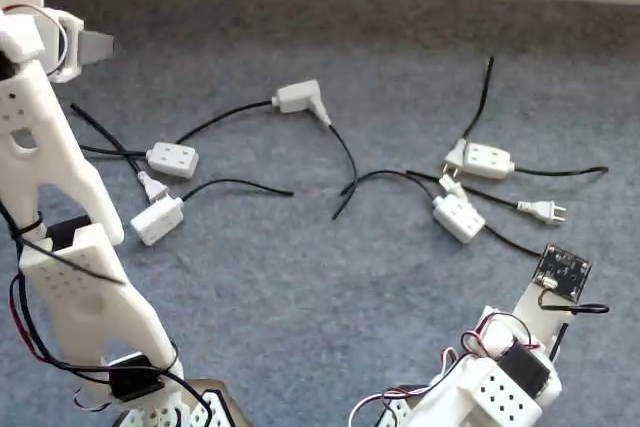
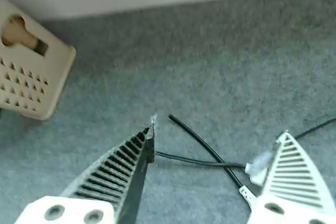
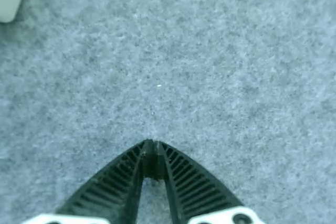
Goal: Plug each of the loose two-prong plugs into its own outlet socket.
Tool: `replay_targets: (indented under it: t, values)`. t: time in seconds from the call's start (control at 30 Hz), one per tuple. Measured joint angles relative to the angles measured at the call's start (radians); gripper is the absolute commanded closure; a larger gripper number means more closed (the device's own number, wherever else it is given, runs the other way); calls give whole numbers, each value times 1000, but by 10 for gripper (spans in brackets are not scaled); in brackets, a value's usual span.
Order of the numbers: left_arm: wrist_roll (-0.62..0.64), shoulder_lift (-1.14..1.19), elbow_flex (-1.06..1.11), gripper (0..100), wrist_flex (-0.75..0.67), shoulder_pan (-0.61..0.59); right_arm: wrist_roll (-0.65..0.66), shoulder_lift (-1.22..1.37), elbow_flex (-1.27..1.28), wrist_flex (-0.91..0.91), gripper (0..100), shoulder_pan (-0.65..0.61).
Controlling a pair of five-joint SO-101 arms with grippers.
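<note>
we judge approach step, nothing grasped | left claw (image 2: 218, 132) released above cables (image 2: 194, 137) | right claw (image 3: 153, 148) clenched, empty, over carpet (image 3: 210, 66) | plug (image 1: 541, 210) at 3 o'clock, socket (image 1: 458, 217) at its 9 | next: we lower left claw, close on cables

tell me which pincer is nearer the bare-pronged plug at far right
Right. The right pincer, shut over carpet, sits close to the plug; the left pincer hangs open over cables at the far left.

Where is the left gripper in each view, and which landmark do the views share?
High view: left gripper, top left corner.
Left wrist view: left gripper, open, above crossed cables.
Right wrist view: right gripper, shut, over carpet.
Shared: the crossed cables, high and left wrist views.
</note>
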Motion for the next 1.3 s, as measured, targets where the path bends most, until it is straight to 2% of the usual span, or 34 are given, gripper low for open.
replay_targets:
  t: [0.1,0.17,0.4,0.47,0.6,0.8,1.1,1.2,1.3]
  values:
    - [-40,2,123,656,0,3,0,0,0,0,991,0]
    - [-169,2,173,656,0,9,0,0,0,0,991,0]
    - [-944,2,377,656,0,44,0,0,0,0,991,0]
    - [-1045,2,453,656,0,55,0,0,0,0,991,0]
    - [-1049,2,568,656,-32,124,0,0,0,0,991,0]
    - [-1049,2,752,656,-222,236,0,0,0,0,991,0]
    - [-1049,3,930,659,-388,258,0,0,0,0,991,0]
    - [-1049,40,941,711,-454,258,0,0,0,0,991,0]
    - [-1049,118,942,809,-516,255,0,0,0,0,991,0]
